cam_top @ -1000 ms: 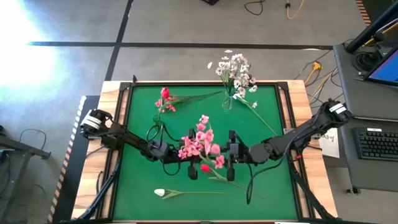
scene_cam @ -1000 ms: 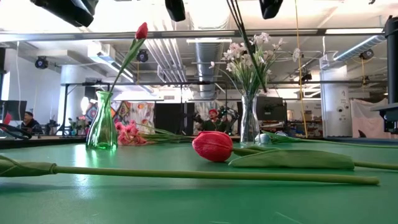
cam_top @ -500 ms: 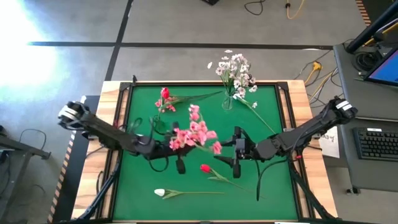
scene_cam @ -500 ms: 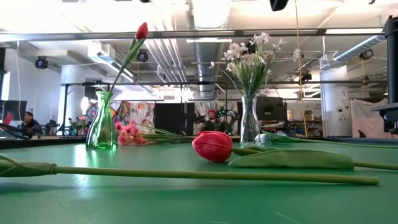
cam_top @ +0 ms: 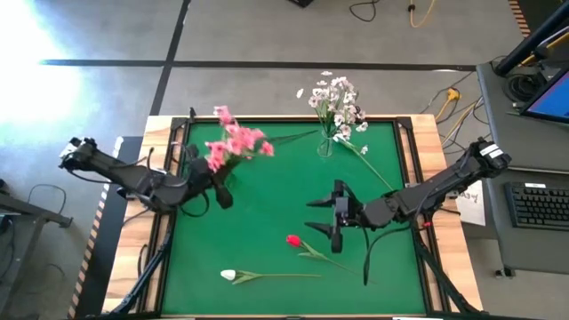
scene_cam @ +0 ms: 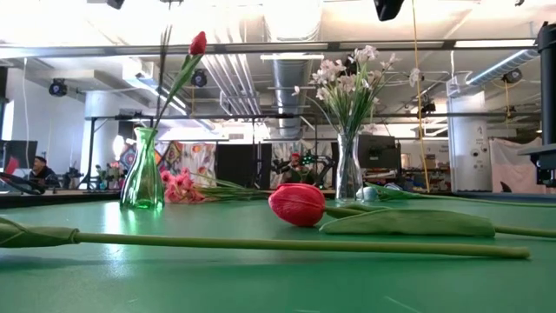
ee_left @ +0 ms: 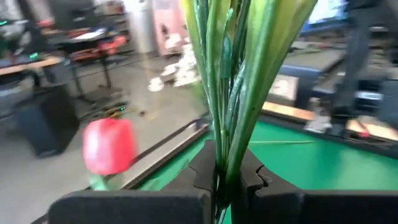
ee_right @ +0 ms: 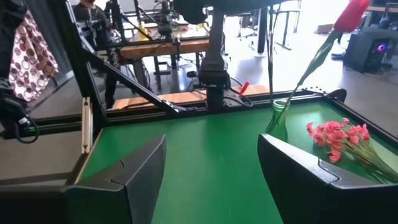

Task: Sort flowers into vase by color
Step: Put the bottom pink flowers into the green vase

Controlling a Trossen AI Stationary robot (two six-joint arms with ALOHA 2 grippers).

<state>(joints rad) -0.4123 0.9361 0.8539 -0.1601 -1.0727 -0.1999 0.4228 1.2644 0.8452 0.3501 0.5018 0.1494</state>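
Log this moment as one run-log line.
left gripper: shut on pink flowers, near green vase | right gripper: open, mid-table | red tulip: on table

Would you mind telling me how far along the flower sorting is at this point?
Done: the clear vase holds white sprays, and the green vase holds one red tulip. In hand: the left tool grips a pink bunch by its stems, near the green vase. Left: a red tulip, a white bud and a pink spray lie on the table. The right tool hangs open mid-table.
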